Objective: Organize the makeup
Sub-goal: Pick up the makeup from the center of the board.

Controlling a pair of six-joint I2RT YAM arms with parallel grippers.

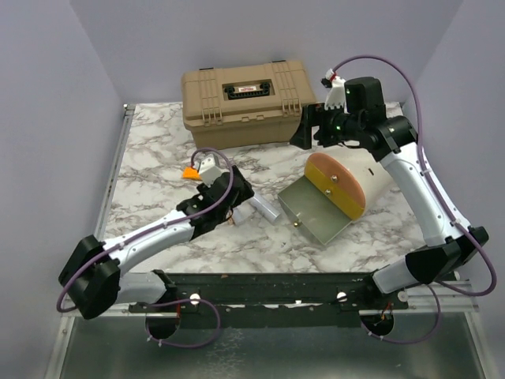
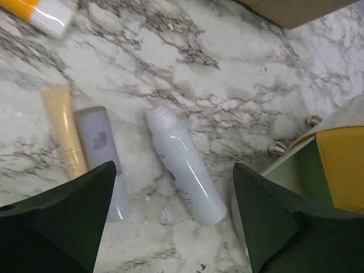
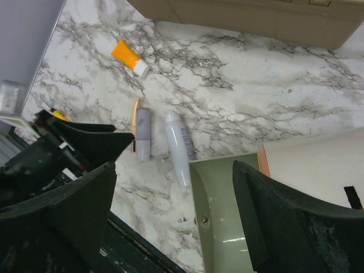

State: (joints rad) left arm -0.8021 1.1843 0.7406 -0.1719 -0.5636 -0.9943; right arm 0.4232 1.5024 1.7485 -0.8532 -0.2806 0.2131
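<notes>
Makeup tubes (image 3: 143, 132) lie loose mid-worktop (image 2: 227, 74); left gripper (image 2: 173, 168) hangs wide open, empty, over white tube (image 2: 185, 170), right gripper (image 3: 175, 165) likewise gaping, empty; an off-centre pinch could roll it against grey tube (image 2: 101, 149).

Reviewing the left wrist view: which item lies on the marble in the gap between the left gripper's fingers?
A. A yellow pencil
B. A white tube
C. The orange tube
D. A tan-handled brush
B: the white tube lies on the table in the gap of the open left gripper, while the orange tube sits away at the top corner of the view.
</notes>
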